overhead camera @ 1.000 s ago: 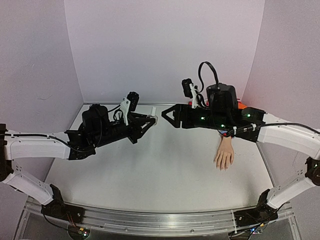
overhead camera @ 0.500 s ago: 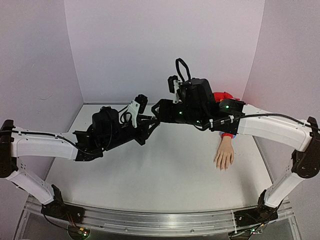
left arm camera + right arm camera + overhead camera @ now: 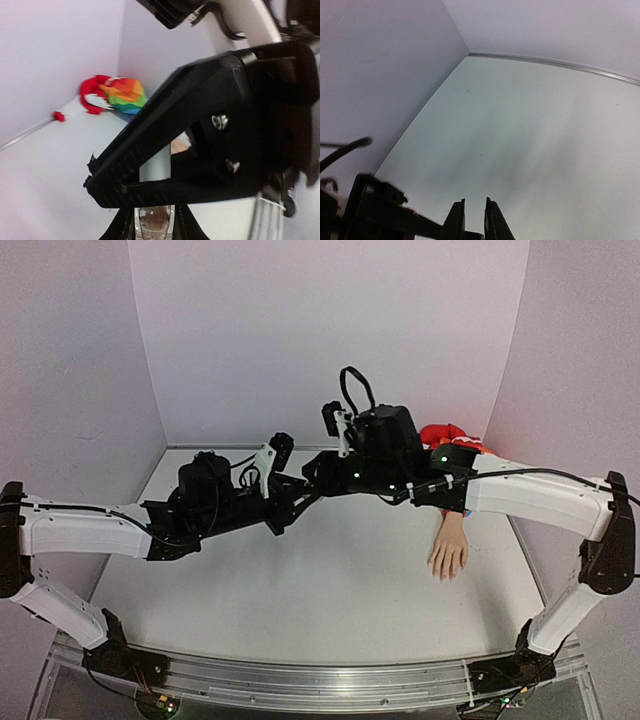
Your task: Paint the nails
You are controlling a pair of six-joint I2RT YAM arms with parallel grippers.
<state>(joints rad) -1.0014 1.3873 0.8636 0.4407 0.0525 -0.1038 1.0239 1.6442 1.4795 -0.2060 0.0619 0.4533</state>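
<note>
Mid-table point(image 3: 330, 610), nose to nose above the surface: left gripper point(image 3: 298, 494) and right gripper point(image 3: 474, 218), both arms reaching in from the sides; clamped between the left fingers, a small clear bottle point(image 3: 152, 223), caught at the bottom edge of the left wrist view; just above it, filling most of that view, the right gripper's black body; on the right, fingers drawn close with a clear gap between them, and no telling whether anything is pinched there; well apart to the right, lying flat on the table with fingers toward the near edge, the pale fake hand point(image 3: 449, 545); at its fingertips the nails point(image 3: 445, 576), too small to make out, touched by neither gripper; beyond the wrist, partly hidden behind the right arm and bunched near the back right corner, the rainbow sleeve point(image 3: 124, 93) and red cuff point(image 3: 91, 95); close beside the cuff, a small red speck point(image 3: 60, 116) on the table.
</note>
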